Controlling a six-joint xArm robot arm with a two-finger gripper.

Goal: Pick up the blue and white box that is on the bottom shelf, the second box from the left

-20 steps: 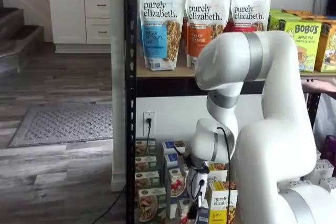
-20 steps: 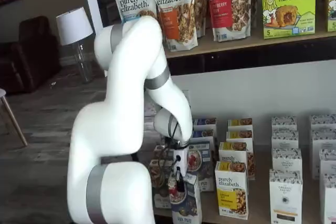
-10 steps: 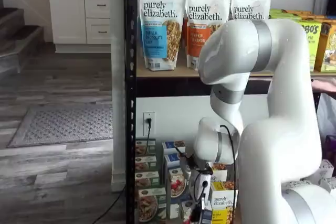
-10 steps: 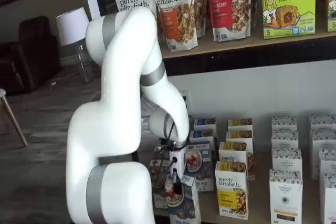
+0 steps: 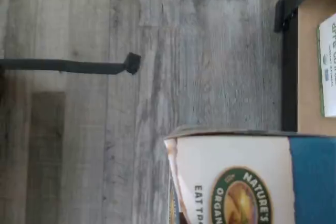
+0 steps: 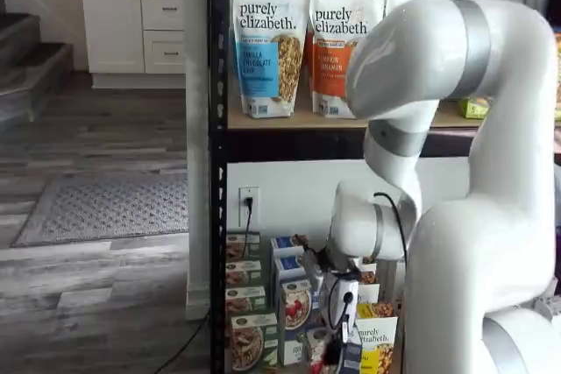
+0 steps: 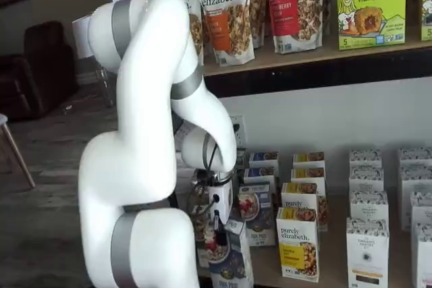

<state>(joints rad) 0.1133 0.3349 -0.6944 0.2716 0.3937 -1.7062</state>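
The big white arm (image 7: 145,166) is bending low before the bottom shelf (image 7: 331,271). Its gripper (image 7: 217,231) is gripping the blue and white box (image 7: 229,261), holding it tilted just off the shelf's front edge, beside the yellow-fronted carton (image 7: 298,244).

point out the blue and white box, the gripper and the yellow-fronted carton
blue and white box (image 7: 226,261): a shelf view, dark blue lower front, held tilted in front of the rows
gripper (image 7: 217,226): a shelf view, black fingers at the box's top
yellow-fronted carton (image 7: 298,253): a shelf view, yellow front panel
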